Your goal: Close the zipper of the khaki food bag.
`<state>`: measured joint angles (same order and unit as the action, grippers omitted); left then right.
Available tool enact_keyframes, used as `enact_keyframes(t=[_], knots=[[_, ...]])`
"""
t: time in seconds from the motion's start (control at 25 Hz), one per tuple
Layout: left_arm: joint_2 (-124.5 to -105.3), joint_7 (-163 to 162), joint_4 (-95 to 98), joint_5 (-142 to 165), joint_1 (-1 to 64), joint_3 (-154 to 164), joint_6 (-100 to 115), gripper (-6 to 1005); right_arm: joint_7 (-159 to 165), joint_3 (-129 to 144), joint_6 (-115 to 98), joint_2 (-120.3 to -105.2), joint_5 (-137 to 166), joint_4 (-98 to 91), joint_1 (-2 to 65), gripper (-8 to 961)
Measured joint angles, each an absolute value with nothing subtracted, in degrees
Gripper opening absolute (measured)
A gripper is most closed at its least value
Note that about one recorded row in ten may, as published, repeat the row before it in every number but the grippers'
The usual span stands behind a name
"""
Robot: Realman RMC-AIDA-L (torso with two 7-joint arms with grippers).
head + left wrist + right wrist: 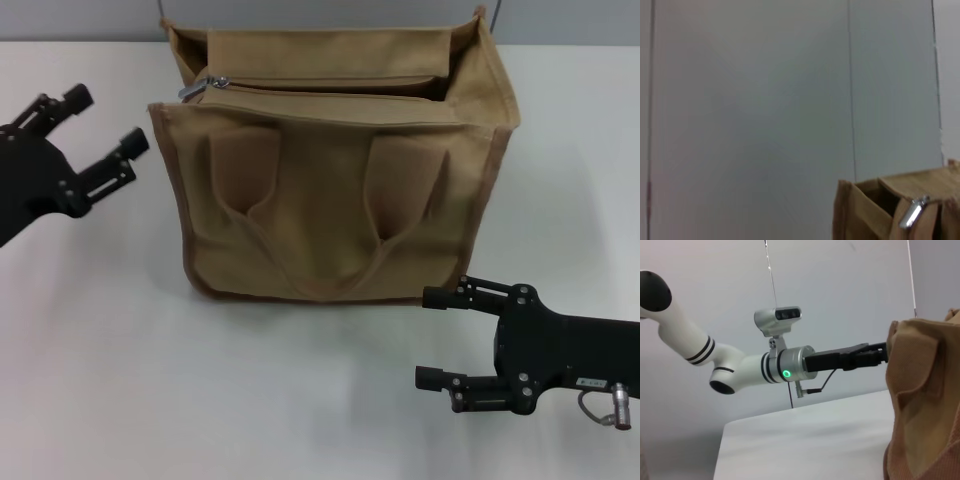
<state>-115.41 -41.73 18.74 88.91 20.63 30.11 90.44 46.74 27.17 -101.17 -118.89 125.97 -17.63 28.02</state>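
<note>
The khaki food bag stands upright in the middle of the white table, its two handles facing me. The zipper runs along its top. The silver slider and pull tab sit at the bag's left end, and a dark gap shows at the right end. My left gripper is open, left of the bag's top left corner and apart from it. My right gripper is open, low in front of the bag's right bottom corner. The left wrist view shows the bag's corner and the pull tab.
The white table spreads around the bag, with a grey wall behind. In the right wrist view the bag's side fills the right edge, and my left arm reaches toward it from beyond.
</note>
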Motion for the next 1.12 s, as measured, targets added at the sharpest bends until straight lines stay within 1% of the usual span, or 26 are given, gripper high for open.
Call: enact_keyframes(t=[0.36,0.48,0.6,0.8,0.88,1.12], knots=[[-115.59,-39.4,21.8,92.0,23.3,30.3,85.9,815,46.9,27.3,-101.0,-118.73,126.3,-17.7,28.1,826],[-115.94,-39.1,24.3,92.2,24.0,31.4,84.2,814,47.0,27.1,-101.0,-118.73,126.3,-17.7,28.1,826],[-116.71,-37.5,26.5,92.3,24.7,32.0,82.5,813,47.0,26.9,-101.0,-118.81,126.1,-17.7,28.2,826],[-116.80,-37.0,26.7,92.2,25.3,32.6,82.3,811,47.1,26.8,-100.8,-119.03,126.0,-17.6,28.2,826],[-117.11,-36.8,26.7,91.7,25.5,31.4,82.2,811,47.7,26.8,-100.7,-119.06,126.0,-17.5,28.4,826],[-117.00,-37.0,26.7,91.5,25.7,29.2,82.3,809,47.9,26.8,-100.6,-119.09,125.5,-17.4,28.5,825]])
